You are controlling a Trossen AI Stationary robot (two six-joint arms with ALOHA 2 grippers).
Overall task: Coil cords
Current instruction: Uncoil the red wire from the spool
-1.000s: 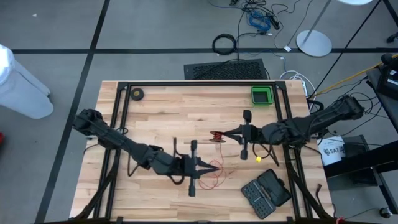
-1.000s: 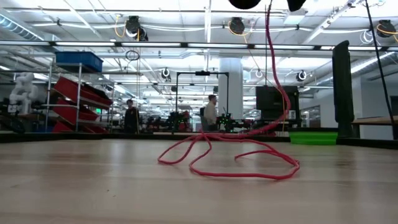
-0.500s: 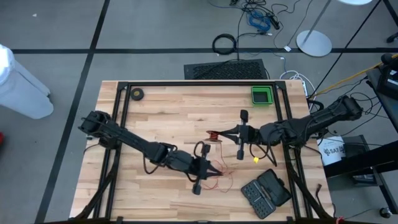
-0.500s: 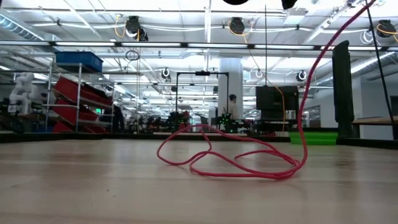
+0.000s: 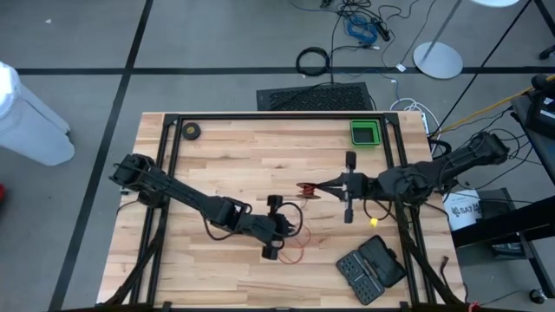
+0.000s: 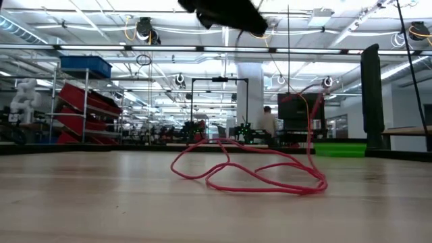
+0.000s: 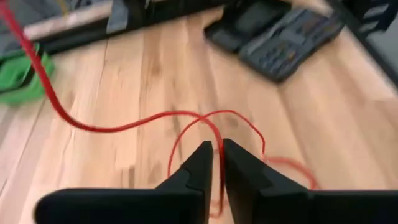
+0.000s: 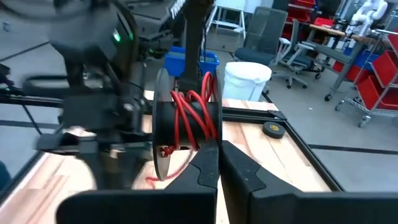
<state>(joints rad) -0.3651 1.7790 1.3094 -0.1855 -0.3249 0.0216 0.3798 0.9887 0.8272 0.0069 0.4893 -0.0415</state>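
The thin red cord [image 5: 299, 249] lies in loose loops [image 6: 250, 172] on the wooden table. One strand rises from the pile [image 6: 311, 128] toward the black reel [image 5: 305, 188]. The reel has several turns of cord wound on it [image 8: 196, 115] and hangs above the table in my right gripper [image 5: 319, 185], which is shut on it. My left gripper [image 5: 295, 228] hovers over the loops, tilted down. Its fingers stand a narrow gap apart [image 7: 216, 146], and the cord on the table [image 7: 124, 127] shows through the gap. No strand hangs from it in the low view. My right gripper meets the reel at its rim, just below the wound turns [image 8: 205, 144]. The fingertips hide what exactly they pinch. The fingers come in about level from the table's right side. The reel is lifted clear, its axle lying level and its black disc [image 8: 163, 124] upright.
A green bin [image 5: 365, 133] stands at the far right, and a small black roll [image 5: 192, 131] at the far left. A black tool case [image 5: 371, 267] lies near the right front corner. Black frame rails [image 5: 169, 173] run along the table's sides. People stand in the room behind [image 6: 268, 125].
My left gripper has come down toward the cord pile and tipped its fingers downward. The strand that rose steeply out of the top of the low view has gone slack and now reaches only partway up. The loops on the table have stayed in place.
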